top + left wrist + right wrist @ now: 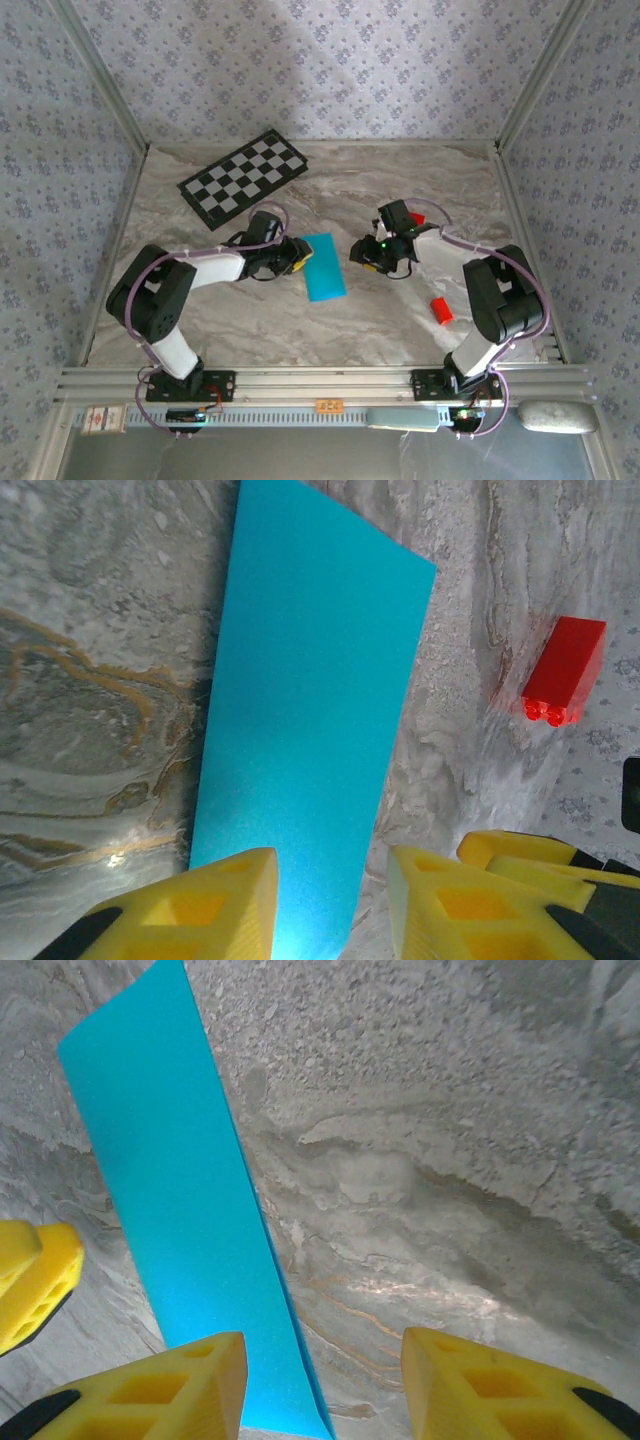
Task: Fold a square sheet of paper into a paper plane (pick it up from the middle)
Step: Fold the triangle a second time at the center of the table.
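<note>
Square sheet of paper [322, 267] lies flat, a narrow rectangle; left gripper [330, 880] and right gripper [325, 1360] both gape; pinching flat paper risks skidding, crumpling

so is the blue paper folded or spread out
Folded in half, apparently: the sheet of paper lies flat as a narrow rectangle, not a square.

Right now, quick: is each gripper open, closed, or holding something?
Left gripper: open, fingers apart over the end of the cyan paper, holding nothing.
Right gripper: open, holding nothing.
</note>
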You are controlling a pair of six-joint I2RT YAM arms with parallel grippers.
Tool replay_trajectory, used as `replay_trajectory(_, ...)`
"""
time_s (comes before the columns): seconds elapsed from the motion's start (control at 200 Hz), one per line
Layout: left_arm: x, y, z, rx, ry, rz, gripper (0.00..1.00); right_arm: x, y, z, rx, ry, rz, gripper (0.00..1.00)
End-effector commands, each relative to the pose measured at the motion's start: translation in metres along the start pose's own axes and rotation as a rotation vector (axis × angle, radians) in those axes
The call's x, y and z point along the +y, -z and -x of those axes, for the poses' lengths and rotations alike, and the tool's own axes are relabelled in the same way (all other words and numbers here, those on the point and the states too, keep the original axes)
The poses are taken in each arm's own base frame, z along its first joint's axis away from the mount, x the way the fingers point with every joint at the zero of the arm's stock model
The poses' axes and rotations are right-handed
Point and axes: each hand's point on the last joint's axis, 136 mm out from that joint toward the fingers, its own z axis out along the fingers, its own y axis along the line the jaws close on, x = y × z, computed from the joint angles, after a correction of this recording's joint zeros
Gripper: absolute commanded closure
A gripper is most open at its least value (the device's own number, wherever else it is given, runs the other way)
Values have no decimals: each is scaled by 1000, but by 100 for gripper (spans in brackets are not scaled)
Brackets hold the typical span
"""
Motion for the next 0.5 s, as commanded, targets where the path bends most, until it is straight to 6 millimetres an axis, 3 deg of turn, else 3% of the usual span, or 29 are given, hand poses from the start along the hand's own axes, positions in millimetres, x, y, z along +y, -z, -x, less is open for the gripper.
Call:
replay_trajectory(0.0,-17,-7,1,13,-10,-53,69,5,-8,-8,45,-9,48,53)
replay_trajectory(0.205,-2,-18,-1,29,17,-15,71,7,-14,-23,111,22,72,55)
replay_trajectory(0.495,44,-26,-8,43,74,131,73,2,-16,-45,189,62,65,55)
